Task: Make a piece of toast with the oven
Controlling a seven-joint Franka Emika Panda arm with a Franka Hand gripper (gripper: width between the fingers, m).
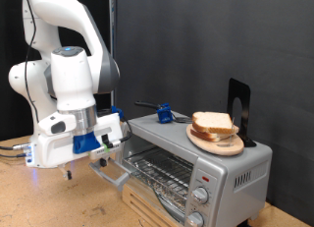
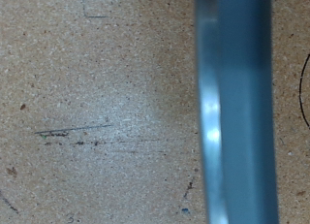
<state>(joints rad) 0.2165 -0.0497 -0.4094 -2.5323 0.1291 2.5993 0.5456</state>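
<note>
The gripper [image 1: 98,160], fully open, sits at the oven [image 1: 196,158] door's handle [image 1: 110,171]. Bread slices [image 1: 213,125] rest on a wooden plate [image 1: 218,141] atop the oven, above the tabletop [image 1: 49,202].

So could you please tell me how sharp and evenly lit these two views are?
Exterior view: sharp enough, bright on the white arm against a dark backdrop, with the gripper well lit near the oven. Wrist view: the speckled board is in focus, while a blurred blue-grey bar shows a streak of glare.
</note>
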